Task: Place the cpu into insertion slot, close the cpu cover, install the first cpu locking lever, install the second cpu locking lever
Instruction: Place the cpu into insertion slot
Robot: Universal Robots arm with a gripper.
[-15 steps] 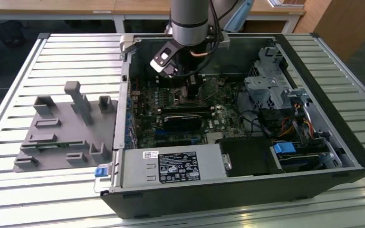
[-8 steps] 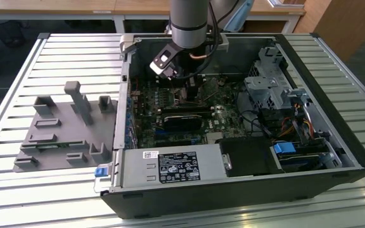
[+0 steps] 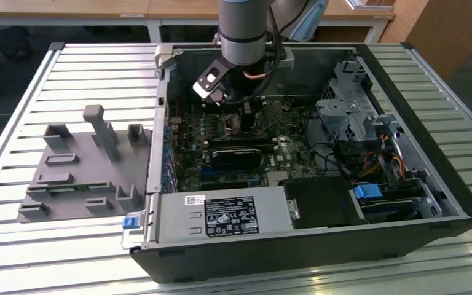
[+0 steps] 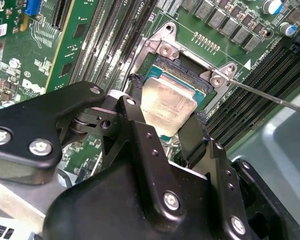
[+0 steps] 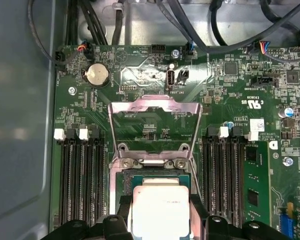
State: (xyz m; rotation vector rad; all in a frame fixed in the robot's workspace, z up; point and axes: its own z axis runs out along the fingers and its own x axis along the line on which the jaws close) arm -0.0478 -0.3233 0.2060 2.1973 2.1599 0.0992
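end effector (image 4: 166, 107): clenched on the cpu (image 5: 160, 207) by opposite edges; in the exterior view, at 12 o'clock of the black module (image 3: 236, 155).
cpu: squarely over the insertion slot (image 4: 190, 72), lined up for seating.
cpu cover (image 5: 155, 104): swung open, clearing the slot.

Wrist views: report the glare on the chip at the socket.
In the first wrist view, glare washes the pale silver square cpu almost white and the thin silvery cpu cover gleams; in the second wrist view the cpu shows a softer, mottled beige sheen.
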